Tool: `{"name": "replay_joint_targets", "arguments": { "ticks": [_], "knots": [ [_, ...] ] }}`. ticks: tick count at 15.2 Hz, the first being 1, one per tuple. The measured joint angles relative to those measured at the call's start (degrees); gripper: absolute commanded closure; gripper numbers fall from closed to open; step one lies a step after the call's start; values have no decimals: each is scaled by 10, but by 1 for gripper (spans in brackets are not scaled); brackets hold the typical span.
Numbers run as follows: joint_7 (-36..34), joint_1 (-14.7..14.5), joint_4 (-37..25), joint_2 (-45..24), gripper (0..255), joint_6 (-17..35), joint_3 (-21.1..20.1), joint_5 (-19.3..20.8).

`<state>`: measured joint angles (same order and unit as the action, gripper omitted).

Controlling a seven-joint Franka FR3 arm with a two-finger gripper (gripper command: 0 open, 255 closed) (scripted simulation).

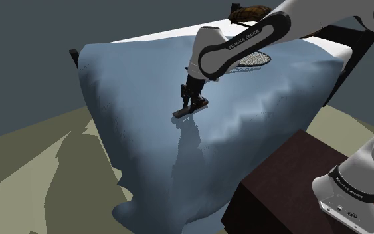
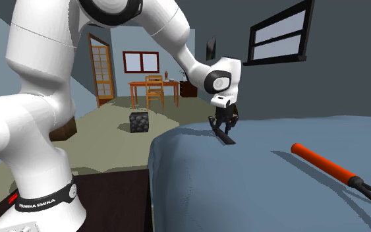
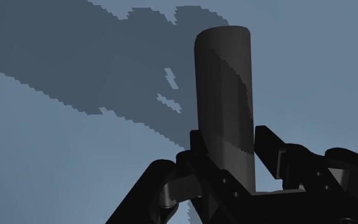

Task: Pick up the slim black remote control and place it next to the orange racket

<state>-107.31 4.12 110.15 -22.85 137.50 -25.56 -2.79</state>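
Nearest you, at the second exterior view's lower left, the arm (image 2: 39,132) rises from its white base on the dark brown stand (image 2: 111,198). Beyond it, further right and far back, you see a glazed door (image 2: 101,66), a dark block (image 2: 138,122) on the floor, and a wooden table (image 2: 171,84) with a chair (image 2: 155,91) in front of it.

Right of those, the bed (image 2: 256,191) takes up the near ground under a blue blanket (image 1: 132,100). The tool (image 2: 223,122) points down at the blanket near the bed's left edge. In the wrist view the tool (image 3: 227,143) has its fingers (image 3: 196,143) pressed against both long sides of the remote (image 3: 225,89), so you are gripping it near one end. The remote (image 2: 226,135) is slim and black and sits tilted at the blanket's surface with a shadow under it. You cannot tell whether it has left the blanket. From the shoulder view the remote (image 1: 190,110) sits under the tool (image 1: 190,98), around the middle of the bed.

Further right, the racket (image 2: 322,163) lies flat on the blanket, well apart from the remote, with its orange handle toward the tool. From the shoulder view its netted head (image 1: 255,60) shows beyond the arm, toward the bed's far side. A window (image 2: 279,33) sits high on the wall at the right.
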Motion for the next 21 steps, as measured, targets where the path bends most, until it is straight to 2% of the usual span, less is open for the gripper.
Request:
{"name": "replay_joint_targets", "arguments": {
  "ticks": [5,21],
  "knots": [
    [1,4,-4,10,255,-17,-2,-5],
    [-1,15,-52,72,255,-123,-13,-27]
  ]
}}
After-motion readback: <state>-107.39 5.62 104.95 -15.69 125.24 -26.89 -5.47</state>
